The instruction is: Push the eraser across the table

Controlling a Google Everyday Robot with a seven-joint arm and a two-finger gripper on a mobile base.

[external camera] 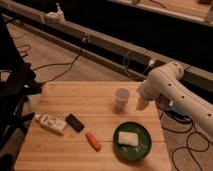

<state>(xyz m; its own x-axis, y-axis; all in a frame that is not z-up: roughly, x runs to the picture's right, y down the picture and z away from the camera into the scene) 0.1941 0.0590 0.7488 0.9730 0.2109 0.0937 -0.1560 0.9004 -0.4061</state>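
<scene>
The eraser [74,122], a small flat black block, lies on the left part of the light wooden table [90,97], angled between a white labelled tube and an orange piece. My gripper [142,103] hangs at the end of the white arm over the table's right edge, just right of a white cup. It is far from the eraser, stands open and holds nothing.
The white tube [50,123] lies left of the eraser, and the orange carrot-shaped piece [93,141] lies to its front right. A green plate [120,149] with a white block [128,138] sits front right. The white cup [121,98] stands near the gripper. Cables run over the floor.
</scene>
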